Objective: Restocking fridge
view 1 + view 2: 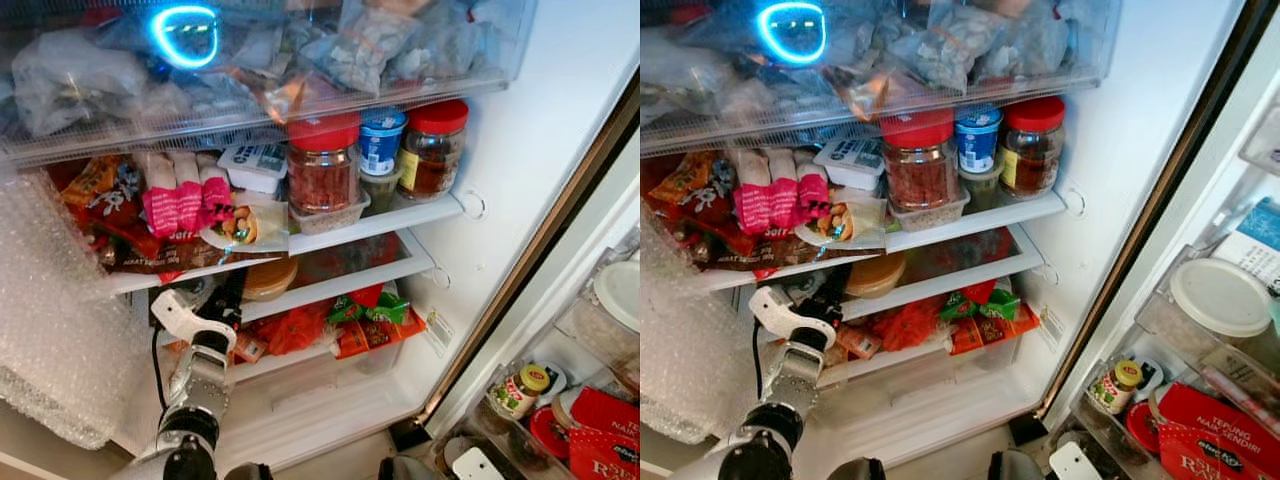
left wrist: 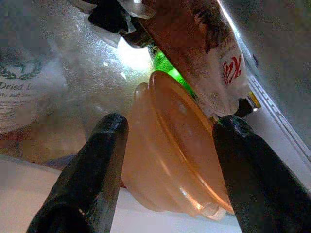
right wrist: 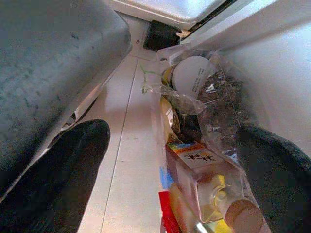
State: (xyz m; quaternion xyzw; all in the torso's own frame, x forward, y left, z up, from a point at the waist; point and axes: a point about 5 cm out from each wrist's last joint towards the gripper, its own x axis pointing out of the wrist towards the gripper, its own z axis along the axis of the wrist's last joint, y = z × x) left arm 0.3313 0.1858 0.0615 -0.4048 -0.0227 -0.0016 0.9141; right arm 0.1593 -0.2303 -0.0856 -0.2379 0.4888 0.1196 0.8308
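The fridge stands open before me. My left gripper point(image 1: 228, 292) reaches into the shelf below the red-lidded jars, towards a round orange tub point(image 1: 268, 278) with a lid. In the left wrist view the tub point(image 2: 170, 155) lies between the gripper's point(image 2: 172, 125) open black fingers point(image 2: 92, 170), one on each side; I cannot tell if they touch it. My right gripper point(image 3: 170, 160) hangs low and open over the tiled floor, above a clear bag point(image 3: 204, 102) holding a white-lidded jar point(image 3: 190, 75) and a bottle point(image 3: 214, 189).
On the upper shelf stand two red-lidded jars point(image 1: 322, 165) point(image 1: 433, 145), a blue-lidded tub point(image 1: 380, 138) and pink packets point(image 1: 180, 200). Orange and green snack packs point(image 1: 365, 318) fill the lower shelf. Bubble wrap point(image 1: 55, 320) hangs at the left. The door shelves point(image 1: 560, 400) on the right hold jars and red packs.
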